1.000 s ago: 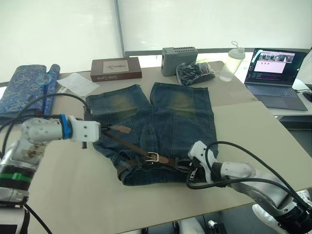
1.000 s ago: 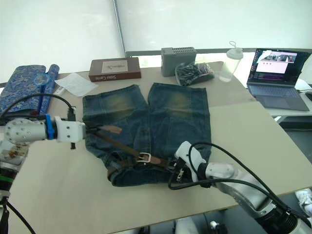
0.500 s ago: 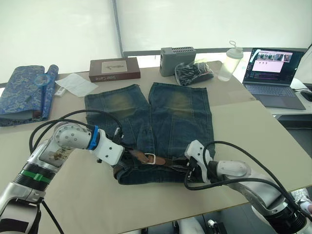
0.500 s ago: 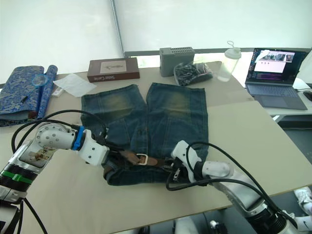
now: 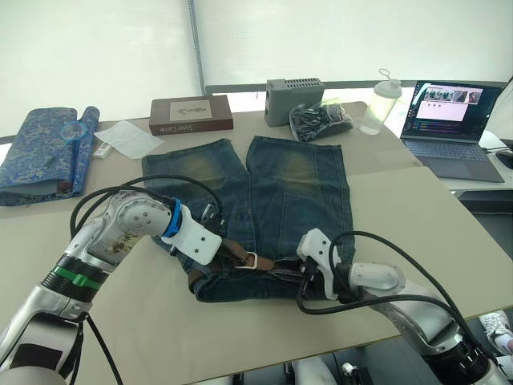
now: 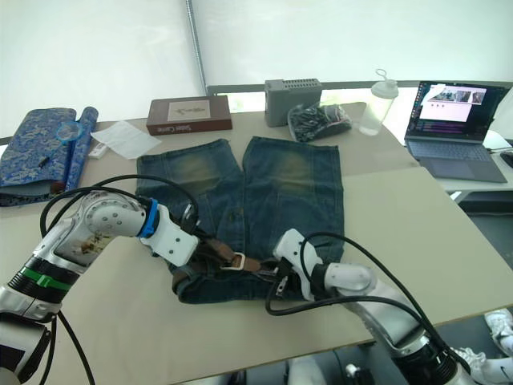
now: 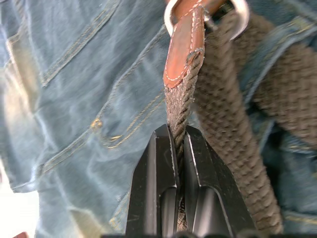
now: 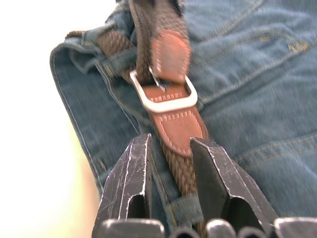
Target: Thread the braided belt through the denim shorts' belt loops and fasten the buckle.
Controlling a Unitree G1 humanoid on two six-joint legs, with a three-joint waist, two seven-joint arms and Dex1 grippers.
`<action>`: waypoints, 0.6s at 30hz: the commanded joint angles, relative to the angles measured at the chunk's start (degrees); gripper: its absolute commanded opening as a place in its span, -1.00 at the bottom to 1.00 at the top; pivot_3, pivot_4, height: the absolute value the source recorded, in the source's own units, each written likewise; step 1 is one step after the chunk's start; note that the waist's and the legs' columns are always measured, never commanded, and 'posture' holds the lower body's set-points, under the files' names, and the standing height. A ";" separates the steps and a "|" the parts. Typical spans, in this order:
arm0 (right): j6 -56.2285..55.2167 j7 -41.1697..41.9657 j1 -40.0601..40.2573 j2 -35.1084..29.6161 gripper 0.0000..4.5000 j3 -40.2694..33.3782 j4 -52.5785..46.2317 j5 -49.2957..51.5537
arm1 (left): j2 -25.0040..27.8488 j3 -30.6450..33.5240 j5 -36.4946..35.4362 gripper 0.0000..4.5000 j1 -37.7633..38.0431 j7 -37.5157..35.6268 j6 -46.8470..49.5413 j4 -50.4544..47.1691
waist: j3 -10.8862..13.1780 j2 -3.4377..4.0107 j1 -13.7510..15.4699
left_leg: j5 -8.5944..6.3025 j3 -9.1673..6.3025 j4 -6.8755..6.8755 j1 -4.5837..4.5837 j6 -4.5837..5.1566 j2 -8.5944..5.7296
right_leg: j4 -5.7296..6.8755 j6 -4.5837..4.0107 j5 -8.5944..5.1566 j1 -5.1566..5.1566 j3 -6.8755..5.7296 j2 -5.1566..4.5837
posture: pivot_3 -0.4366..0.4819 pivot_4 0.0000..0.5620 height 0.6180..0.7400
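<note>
Beige tabletop (image 5: pixel 417 208), faded blue denim shorts (image 5: pixel 272 192) lying flat mid-table. Left gripper (image 7: pixel 179 145) pinching shut on dark brown braided belt (image 7: pixel 184 89) near its leather tip. Small silver rectangular buckle (image 8: pixel 163 95) sitting at front waistband. Right gripper (image 8: pixel 171 148) straddling strap, fingers apart. Probably handling soft, floppy; gripping stiffer leather ends likely working best.

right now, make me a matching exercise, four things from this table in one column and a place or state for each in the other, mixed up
Things:
1. left gripper
2. buckle
3. laptop
4. brown box

Places or states:
A. open, far right side of the table
B. shut on the braided belt
C. beyond the denim shorts' left leg
D. silver, on the waistband

Pairs: 1-B, 2-D, 3-A, 4-C
</note>
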 commanded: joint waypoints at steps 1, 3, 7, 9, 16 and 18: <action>-0.54 0.70 -2.49 1.63 -0.61 0.90 1.50 -2.49 | -0.36 -0.41 0.99 -1.00 -0.87 0.53 -0.32 -2.12 | 0.00 0.00 -0.03 | 0.00 0.00 0.00 0.00 0.00 0.00 | 0.01 0.00 0.00 0.00 0.00 0.00 | -0.05 -0.47 1.00; -0.96 1.45 -4.12 2.13 -0.90 2.70 2.98 -4.92 | -0.77 -0.79 1.05 -1.00 -0.18 0.79 -0.12 -2.74 | 0.00 0.00 0.02 | 0.00 0.00 -0.01 0.00 0.00 0.00 | 0.07 -0.02 -0.02 -0.05 -0.01 0.01 | -0.05 -0.47 1.00; -3.62 3.54 -6.00 1.18 -0.99 6.94 5.38 -10.87 | -0.50 -1.22 1.61 -1.00 0.70 0.94 -0.47 -2.74 | 0.00 0.00 -0.04 | 0.00 0.03 0.00 -0.01 -0.01 -0.06 | 0.11 -0.02 -0.02 -0.07 0.00 -0.04 | -0.05 -0.47 1.00; -4.93 4.57 -5.96 1.17 -0.99 7.53 5.67 -12.37 | 0.07 -1.07 2.01 -1.00 0.84 1.04 -1.04 -2.03 | 0.00 0.00 -0.02 | 0.00 0.03 0.00 0.00 0.00 -0.06 | 0.12 -0.01 -0.03 -0.06 -0.01 -0.04 | -0.05 -0.47 1.00; -9.92 8.25 -6.76 3.23 -0.99 8.84 8.04 -15.94 | 0.55 -2.09 4.25 -1.00 2.66 1.51 -1.51 -1.33 | 0.00 0.00 -0.29 | 0.00 0.03 -0.01 0.05 -0.01 -0.05 | 0.13 -0.02 -0.03 -0.06 -0.02 -0.02 | -0.05 -0.47 1.00; -11.68 9.46 -7.35 3.61 -0.99 9.36 8.94 -17.20 | 0.49 -2.30 4.93 -1.00 2.90 1.78 -1.58 -1.10 | 0.00 0.00 -0.51 | 0.01 0.03 -0.01 0.05 -0.02 -0.05 | 0.15 -0.02 -0.03 -0.06 -0.02 -0.01 | -0.05 -0.47 1.00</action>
